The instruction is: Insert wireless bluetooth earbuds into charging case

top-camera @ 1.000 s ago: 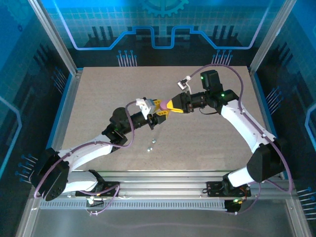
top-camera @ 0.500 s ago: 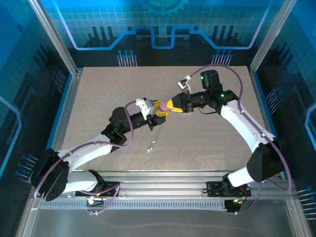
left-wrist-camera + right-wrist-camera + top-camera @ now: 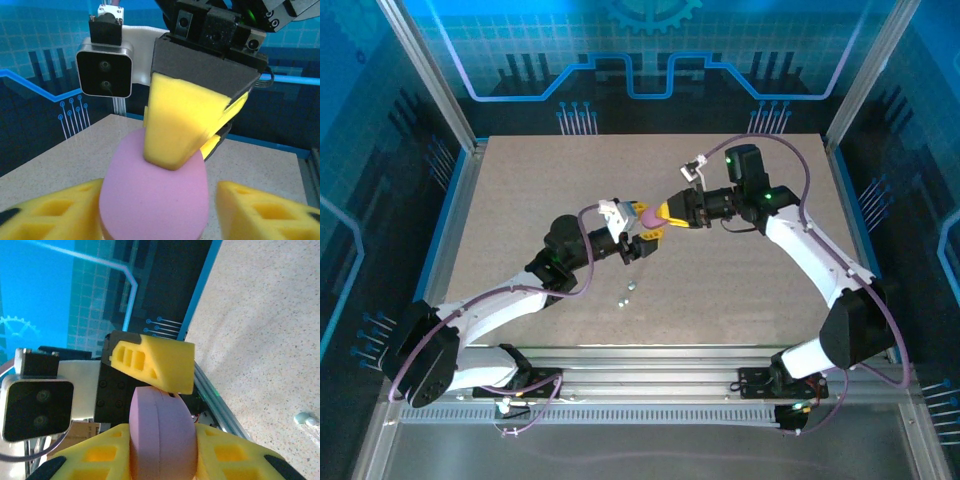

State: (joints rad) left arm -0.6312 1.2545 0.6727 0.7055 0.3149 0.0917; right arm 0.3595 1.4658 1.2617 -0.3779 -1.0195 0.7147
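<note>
The right pincer (image 3: 162, 455) squeezes the pink case (image 3: 155, 185) in the middle of the top picture. The left pincer (image 3: 160, 200) stands wide around it, with one finger off the case. Two tiny earbuds (image 3: 631, 285) lie on the table (image 3: 520, 220) just below.

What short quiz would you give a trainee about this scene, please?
1. True or false: the pink charging case lies on the table.
2. Which gripper clamps the case from both sides? A: left gripper. B: right gripper. C: neither.
3. How many small pale earbuds lie on the table near the left arm?

Key: 1. False; it is held in the air. 2. B; the left gripper's jaws stand open. 3. Two.
</note>
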